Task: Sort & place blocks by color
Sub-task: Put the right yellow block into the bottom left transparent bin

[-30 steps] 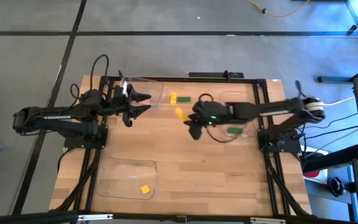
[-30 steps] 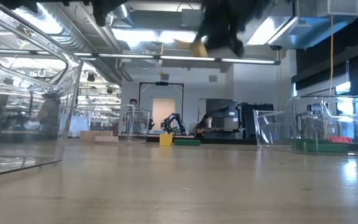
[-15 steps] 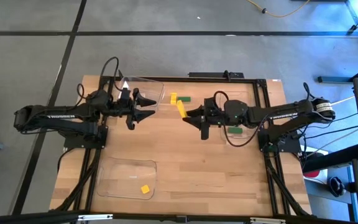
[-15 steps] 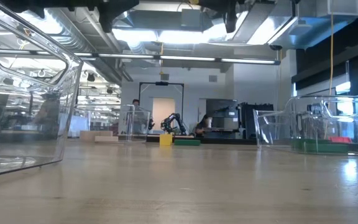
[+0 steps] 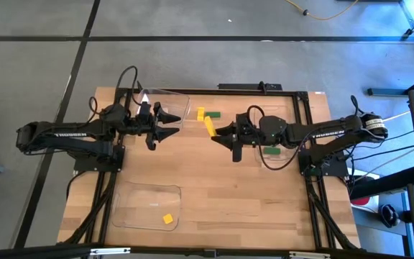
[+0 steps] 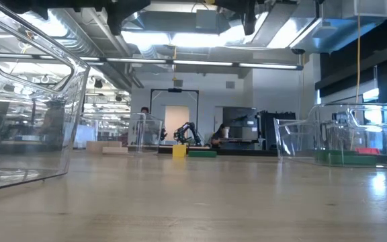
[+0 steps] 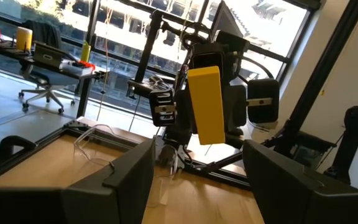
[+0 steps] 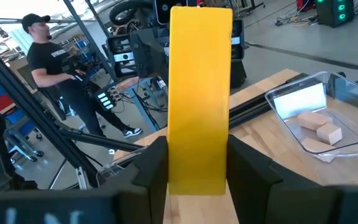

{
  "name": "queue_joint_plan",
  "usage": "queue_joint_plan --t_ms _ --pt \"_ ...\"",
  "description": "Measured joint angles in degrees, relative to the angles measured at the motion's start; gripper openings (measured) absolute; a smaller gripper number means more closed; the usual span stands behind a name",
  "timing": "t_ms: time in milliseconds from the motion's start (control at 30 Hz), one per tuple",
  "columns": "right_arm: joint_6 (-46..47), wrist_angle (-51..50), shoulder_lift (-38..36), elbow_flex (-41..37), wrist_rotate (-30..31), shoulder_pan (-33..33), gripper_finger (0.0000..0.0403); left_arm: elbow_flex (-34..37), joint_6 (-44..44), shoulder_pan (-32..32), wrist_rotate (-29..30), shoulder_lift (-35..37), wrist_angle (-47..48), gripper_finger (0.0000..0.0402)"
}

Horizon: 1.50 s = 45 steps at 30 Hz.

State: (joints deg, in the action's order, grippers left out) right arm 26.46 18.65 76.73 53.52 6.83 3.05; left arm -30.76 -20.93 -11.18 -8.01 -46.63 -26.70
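My right gripper (image 5: 215,132) hovers over the table's middle, shut on a yellow bar block (image 5: 209,127), which fills the right wrist view (image 8: 199,93). My left gripper (image 5: 172,122) hangs open a short way to its left, facing it and touching nothing; its wrist view shows the held bar (image 7: 205,106) ahead. A yellow block (image 5: 200,113) and a green block (image 5: 213,114) lie side by side on the table farther back. Another yellow block (image 5: 167,219) lies in the near tray, a green one (image 5: 271,150) in the right tray, and tan blocks (image 8: 319,127) in the far-left tray. My right gripper pinches the yellow bar between its two fingers (image 8: 151,168) at one end (image 8: 197,177), the fingers on its two narrow sides. It comes level from the table's right. The bar is lifted clear of the table, and most of its length sticks out past the fingers.
Three clear plastic trays stand on the wooden table: one at the far left (image 5: 172,101), one at the right (image 5: 279,122), one at the near left (image 5: 149,205). A person (image 8: 55,74) stands beyond the table's far-left side. Bare wood lies at the near right.
My right gripper has risen with the yellow bar, out of the low view's top, drawn back slightly toward the table's right and turned, so the bar now points differently. My left gripper has shifted a little toward the right. For the last half second both have kept still.
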Motion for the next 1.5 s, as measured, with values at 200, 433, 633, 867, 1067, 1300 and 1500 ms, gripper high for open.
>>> queue_joint_plan --t_ms 200,433,633,867,1067,1300,1500 --pt "0.0 0.0 0.0 0.0 0.0 0.0 0.0128 0.0 0.0 0.0 0.0 0.0 0.0 0.0234" --pt "0.0 0.0 0.0 0.0 0.0 0.0 0.0128 0.0 -2.0 0.0 0.0 -0.4 -0.2 0.0234" --pt "0.0 0.6 0.0 0.0 0.0 0.0 0.0128 -1.6 -3.8 1.9 -0.1 -6.2 -3.2 0.0234" --pt "-0.7 1.0 0.0 0.0 -1.8 0.0 0.0128 -9.2 4.2 4.5 -0.6 -17.2 -3.4 0.0234" --pt "-1.9 1.1 0.0 0.1 -2.0 0.0 0.0128 -16.5 5.5 4.5 -2.5 -23.5 -3.7 0.0234" --pt "-3.2 1.4 0.0 0.1 -2.4 0.0 0.0128 -21.8 5.2 4.5 -3.5 -27.7 -5.4 0.0234" --pt "-4.3 2.0 0.0 0.1 -2.4 0.0 0.0128 -22.8 4.9 4.5 -3.5 -29.2 -5.7 0.0232"
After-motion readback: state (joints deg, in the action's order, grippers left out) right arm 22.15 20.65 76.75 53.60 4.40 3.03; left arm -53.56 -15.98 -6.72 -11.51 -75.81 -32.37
